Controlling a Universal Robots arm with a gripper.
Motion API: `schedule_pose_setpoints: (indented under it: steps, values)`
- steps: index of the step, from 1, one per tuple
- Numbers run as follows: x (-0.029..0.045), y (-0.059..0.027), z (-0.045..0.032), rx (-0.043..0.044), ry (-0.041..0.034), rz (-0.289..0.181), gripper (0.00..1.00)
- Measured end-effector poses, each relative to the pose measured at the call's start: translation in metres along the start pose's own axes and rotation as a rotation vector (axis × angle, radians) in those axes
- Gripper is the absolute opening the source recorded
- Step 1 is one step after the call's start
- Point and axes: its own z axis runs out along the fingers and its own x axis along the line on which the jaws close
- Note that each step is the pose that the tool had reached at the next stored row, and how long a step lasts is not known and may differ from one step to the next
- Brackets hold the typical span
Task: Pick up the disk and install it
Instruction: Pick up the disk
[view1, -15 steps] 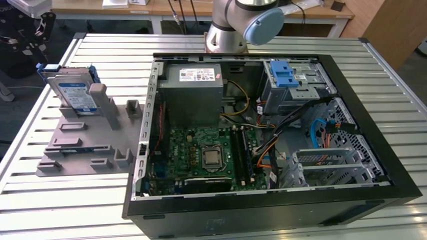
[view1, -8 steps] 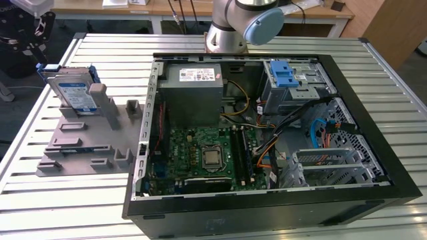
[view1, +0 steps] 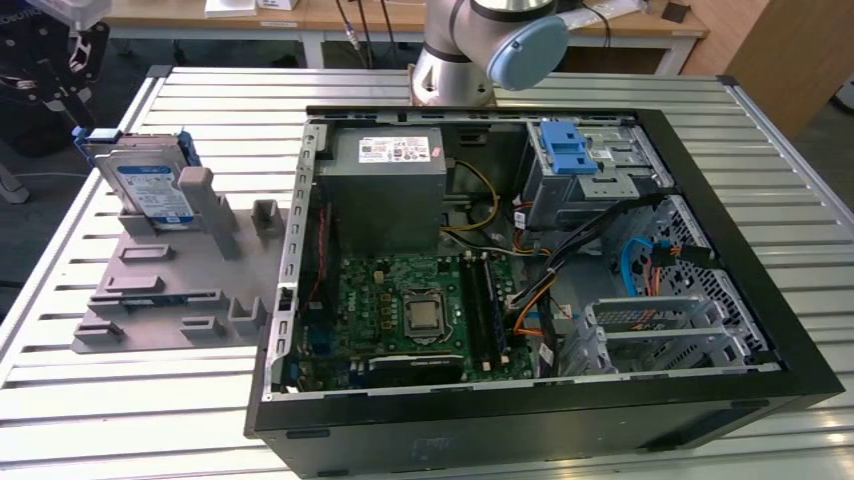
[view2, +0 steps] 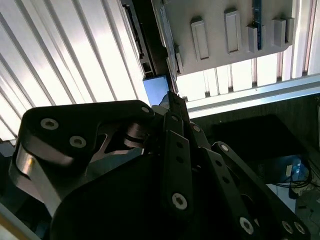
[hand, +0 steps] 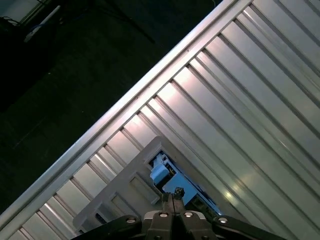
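Observation:
The disk (view1: 150, 185), silver with a white-and-blue label and blue rails, stands on edge in a grey holder (view1: 160, 290) at the exterior view's left. My gripper (view1: 67, 100) hangs just above and behind the disk's top corner. In the first wrist view the fingertips of the gripper (hand: 172, 195) are pressed together, next to the disk's blue corner (hand: 160, 172), with nothing between them. The second wrist view shows the same shut gripper (view2: 172, 100) beside the blue rail (view2: 157, 90) and the holder (view2: 235, 30).
An open computer case (view1: 747, 300) lies on the slatted metal table (view1: 200, 90), to the exterior view's right of the holder. Inside are a grey power-supply box (view1: 387, 190), a motherboard (view1: 414, 310) and a drive cage with a blue latch (view1: 567, 150). The arm's base (view1: 461, 50) stands behind the case.

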Motion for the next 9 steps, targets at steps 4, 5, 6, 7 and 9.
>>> schedule_pose_setpoints:
  steps: [4, 5, 6, 7, 9]
  values:
    - [0.0, 0.0, 0.0002, -0.0008, 0.0016, -0.036, 0.11]
    - [0.0, 0.0, 0.0002, -0.001, 0.002, -0.045, 0.11]
    - [0.0, 0.0, 0.0002, -0.0013, 0.0024, -0.054, 0.11]
    - [0.0, 0.0, 0.0003, -0.0015, 0.0028, -0.062, 0.11]
    - [0.0, 0.0, 0.0003, -0.0019, 0.0036, -0.08, 0.11]
